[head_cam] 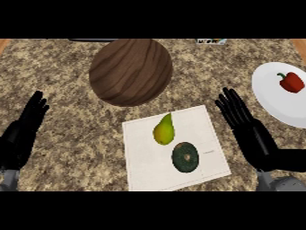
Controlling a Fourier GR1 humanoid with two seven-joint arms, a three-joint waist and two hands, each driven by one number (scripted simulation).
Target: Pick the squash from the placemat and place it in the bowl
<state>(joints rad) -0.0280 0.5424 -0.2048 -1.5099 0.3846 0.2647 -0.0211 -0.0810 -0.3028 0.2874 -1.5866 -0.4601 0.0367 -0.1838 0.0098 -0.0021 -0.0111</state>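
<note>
The squash (185,157) was found near the placemat's (142,173) middle, roundish, with no long axis marked. It was set just left of the right hand (251,132), whose fingers were straight and slightly spread. The left hand (19,132), equally open, was seen well apart.

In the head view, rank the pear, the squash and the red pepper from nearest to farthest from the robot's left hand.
1. Pear, on the placemat, closest to the left hand.
2. Squash, just beyond it, lower right.
3. Red pepper, on the plate, far right.
</note>
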